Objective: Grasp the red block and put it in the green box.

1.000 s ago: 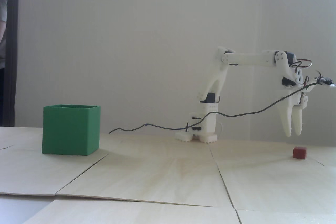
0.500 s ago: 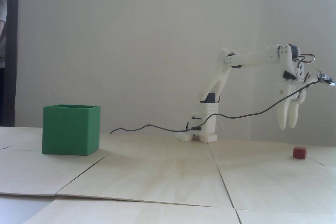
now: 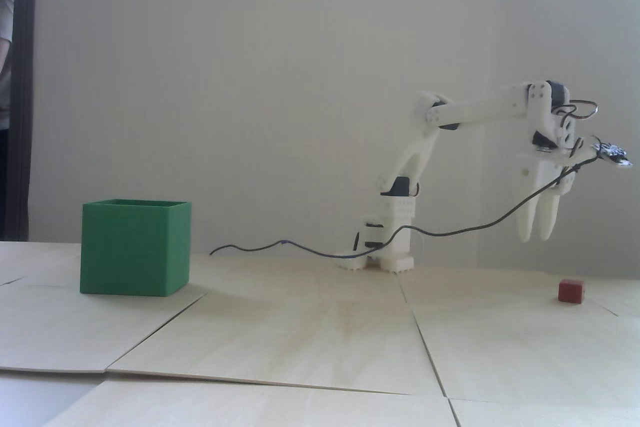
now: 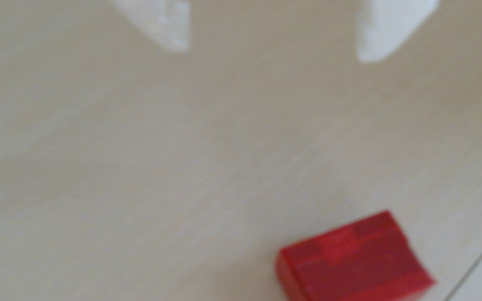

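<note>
One red block (image 3: 570, 291) sits on the desk (image 3: 320, 332), far to the right of the one green box (image 3: 135, 247) in the fixed view. One white arm (image 3: 475, 109) stands between them, nearer the block. Its pincer (image 3: 535, 238) hangs in the air above the block and a little to its left, empty; in the wrist view its two fingertips (image 4: 173, 29) stand wide apart.

Soft daylight is filling the fixed view evenly; faint shadows are lying on the table (image 3: 310, 327). The wrist view is showing slight blur, the fingertips soft but the block's edges fairly clear.
</note>
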Controlling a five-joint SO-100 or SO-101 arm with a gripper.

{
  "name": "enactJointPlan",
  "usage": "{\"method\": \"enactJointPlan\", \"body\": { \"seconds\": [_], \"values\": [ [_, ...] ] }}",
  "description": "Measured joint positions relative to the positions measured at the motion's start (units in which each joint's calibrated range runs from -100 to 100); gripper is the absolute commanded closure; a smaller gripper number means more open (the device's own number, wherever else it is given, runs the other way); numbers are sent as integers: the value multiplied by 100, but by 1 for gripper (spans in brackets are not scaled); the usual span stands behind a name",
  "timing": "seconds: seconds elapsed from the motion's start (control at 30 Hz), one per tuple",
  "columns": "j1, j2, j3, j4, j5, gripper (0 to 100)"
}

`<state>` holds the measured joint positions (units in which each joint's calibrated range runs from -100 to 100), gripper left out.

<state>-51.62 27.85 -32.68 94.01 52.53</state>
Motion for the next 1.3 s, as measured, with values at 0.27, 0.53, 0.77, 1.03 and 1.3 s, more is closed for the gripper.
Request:
{"method": "enactJointPlan", "body": {
  "seconds": [0.27,0.53,0.77,1.03,1.3],
  "values": [
    [420,0,0,-8,283,79],
    [420,66,0,-782,308,79],
    [596,672,-18,-1356,313,79],
    [596,1038,-770,-1398,313,79],
    [596,1121,-1218,-1398,313,79]
  ]
}}
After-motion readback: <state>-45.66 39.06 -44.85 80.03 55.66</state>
